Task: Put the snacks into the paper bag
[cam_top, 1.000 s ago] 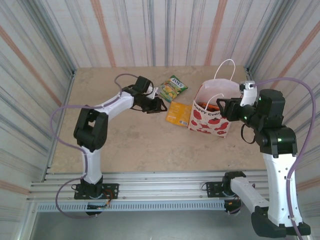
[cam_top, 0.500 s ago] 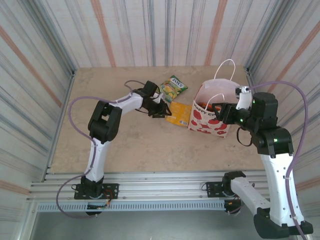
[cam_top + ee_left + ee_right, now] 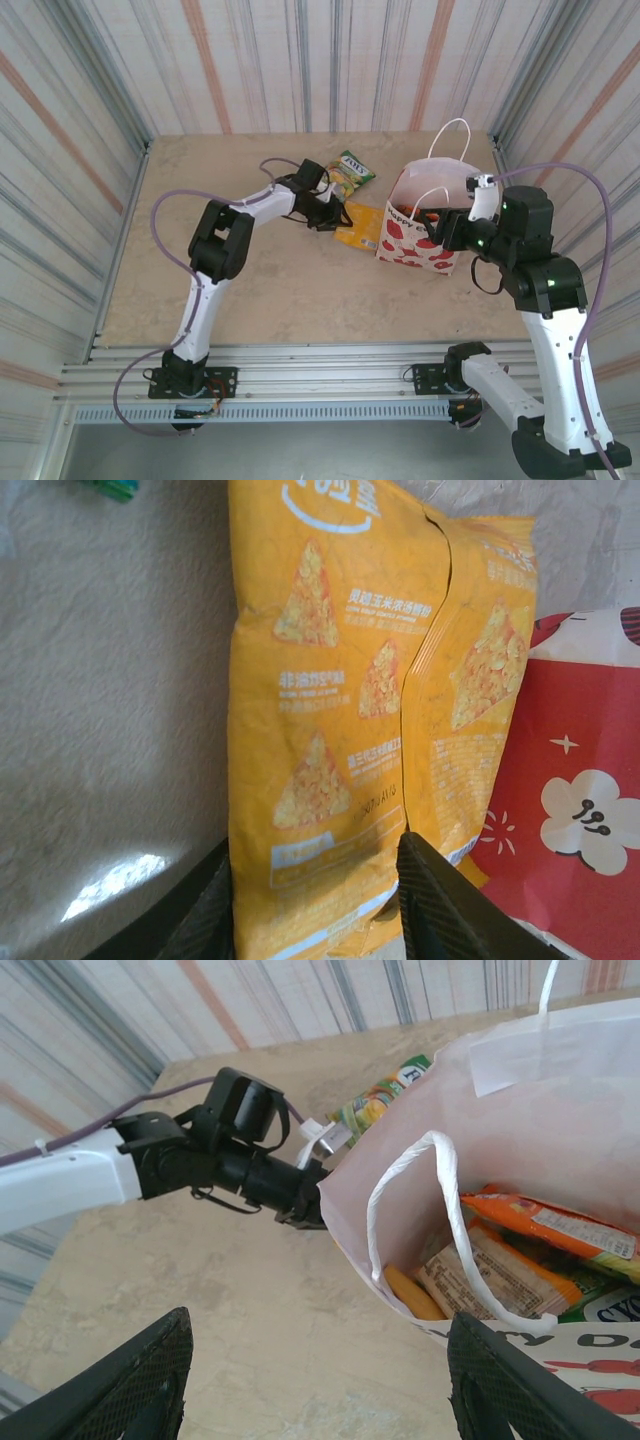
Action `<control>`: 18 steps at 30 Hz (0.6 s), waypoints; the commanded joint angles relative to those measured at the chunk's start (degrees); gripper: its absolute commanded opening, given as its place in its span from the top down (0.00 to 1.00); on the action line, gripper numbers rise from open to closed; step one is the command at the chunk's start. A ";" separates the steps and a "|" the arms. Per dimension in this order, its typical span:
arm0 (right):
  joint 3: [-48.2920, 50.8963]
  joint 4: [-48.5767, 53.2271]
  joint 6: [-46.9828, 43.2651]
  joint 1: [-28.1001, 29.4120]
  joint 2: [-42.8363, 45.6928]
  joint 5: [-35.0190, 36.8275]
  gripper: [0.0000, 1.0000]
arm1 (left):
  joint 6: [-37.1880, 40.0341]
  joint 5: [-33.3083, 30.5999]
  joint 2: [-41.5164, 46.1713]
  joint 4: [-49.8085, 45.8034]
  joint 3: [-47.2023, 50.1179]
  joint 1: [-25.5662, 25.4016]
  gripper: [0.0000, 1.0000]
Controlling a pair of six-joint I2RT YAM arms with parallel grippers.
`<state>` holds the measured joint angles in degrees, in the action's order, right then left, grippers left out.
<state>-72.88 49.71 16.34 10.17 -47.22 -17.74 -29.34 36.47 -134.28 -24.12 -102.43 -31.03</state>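
Holding snacks (one red-orange), the paper bag stands upright.

Top view: bright, even, diffuse light with soft, faint shadows. Left wrist view: a white glare patch on the table at 8 o'clock; my left claw at 6 o'clock is dark and soft-focused. Right wrist view: the paper bag wall glows near-white at 2 o'clock.

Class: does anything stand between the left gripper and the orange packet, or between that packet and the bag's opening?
Nothing visible separates the left gripper from the orange packet; its fingers flank the packet's end. Only the wall of the paper bag rises beside the packet, so it likely must go over the rim.
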 commanded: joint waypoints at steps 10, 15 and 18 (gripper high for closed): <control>0.55 -0.22 0.28 0.55 1.43 1.13 0.32 | 4.05 -5.02 4.66 -4.23 0.68 -1.15 0.96; -0.14 -1.25 0.43 0.58 1.61 0.90 0.32 | 8.85 -8.42 13.01 -6.19 2.96 -1.11 0.99; -1.23 -1.85 0.79 0.55 1.20 0.51 0.32 | 11.37 -9.74 19.71 -5.71 5.69 -0.90 0.99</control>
<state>-72.86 49.08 16.32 10.28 -46.15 -17.56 -22.61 29.21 -123.07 -28.84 -98.10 -31.90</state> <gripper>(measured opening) 0.683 0.091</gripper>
